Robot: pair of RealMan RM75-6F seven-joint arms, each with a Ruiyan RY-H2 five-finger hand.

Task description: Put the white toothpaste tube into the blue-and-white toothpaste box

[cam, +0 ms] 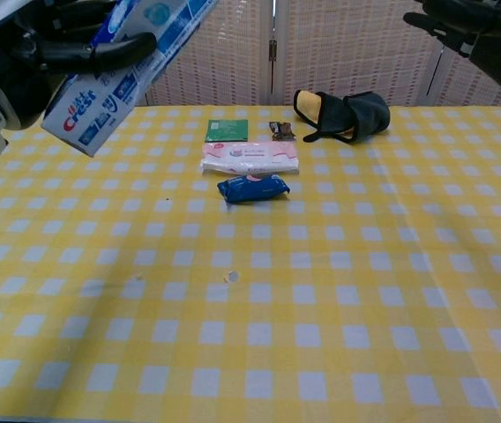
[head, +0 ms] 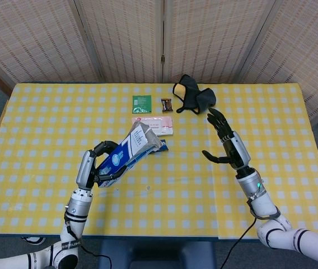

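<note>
My left hand grips the blue-and-white toothpaste box near its lower end and holds it tilted above the table, open end up and to the right. In the chest view the same box fills the top left, held by the left hand. A white flap or end shows at the box's upper end. I see no white toothpaste tube apart from the box. My right hand hovers well to the right of the box, fingers spread and holding nothing. It only shows at the top right corner of the chest view.
At the back middle of the yellow checked table lie a green packet, a small brown snack, a black-and-yellow glove, a pink-and-white wipes pack and a blue packet.
</note>
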